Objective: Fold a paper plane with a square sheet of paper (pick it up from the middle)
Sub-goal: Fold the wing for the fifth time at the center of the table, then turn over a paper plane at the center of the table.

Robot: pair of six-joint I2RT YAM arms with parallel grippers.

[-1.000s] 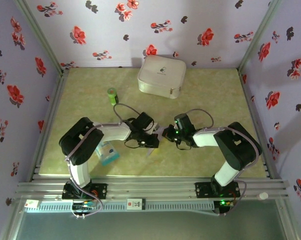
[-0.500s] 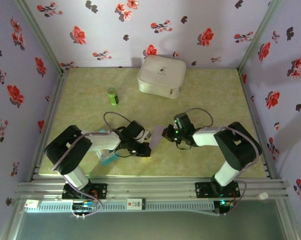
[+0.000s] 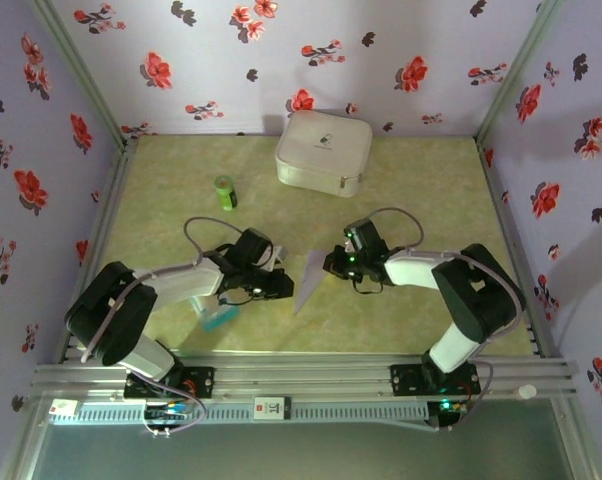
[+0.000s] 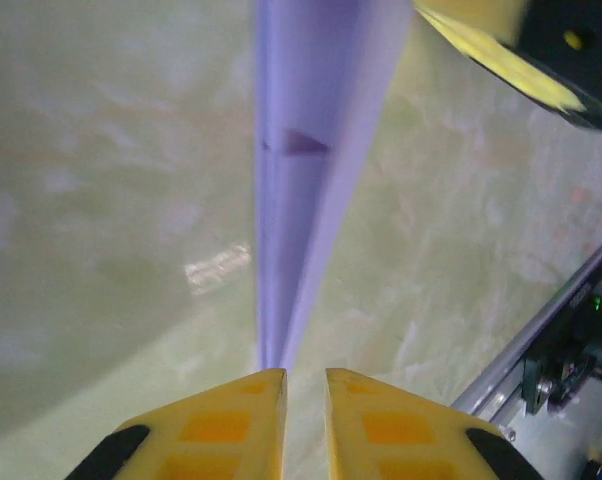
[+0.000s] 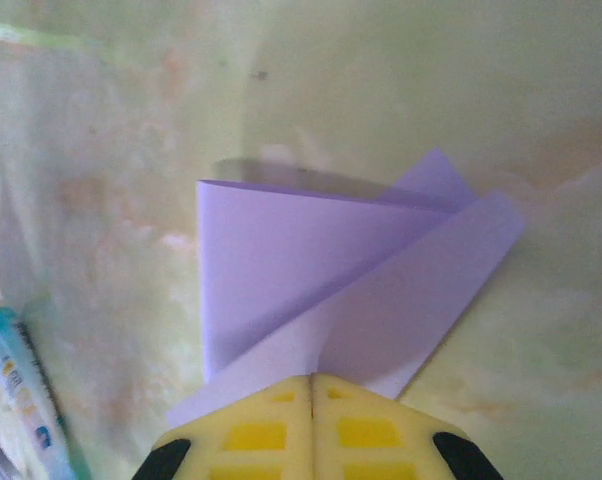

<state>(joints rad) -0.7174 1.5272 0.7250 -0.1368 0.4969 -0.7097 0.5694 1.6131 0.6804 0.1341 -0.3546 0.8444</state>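
Pinching the lavender sheet of paper point(image 5: 321, 270) at its near edge, my right end effector point(image 5: 312, 385) has its fingers pressed together on it. The sheet is loosely folded over and sits between my two arms, at the middle of the worktop point(image 3: 431, 190). My left end effector point(image 4: 306, 378) stands a narrow slit open, gripping nothing — the paper's edge ends just ahead of its tips.

The sheet of paper point(image 5: 321, 270) is thin, matt lavender paper, smooth, with soft rounded folds. The table point(image 3: 431, 200) has a smooth marbled top with a faint sheen. The fingers point(image 5: 256, 435) of the right gripper point(image 5: 312, 385) look like matt yellow plastic. The packet point(image 5: 16, 380), lower left of the right wrist view, is glossy plastic film. The rails point(image 3: 311, 375) along the bottom are brushed metal
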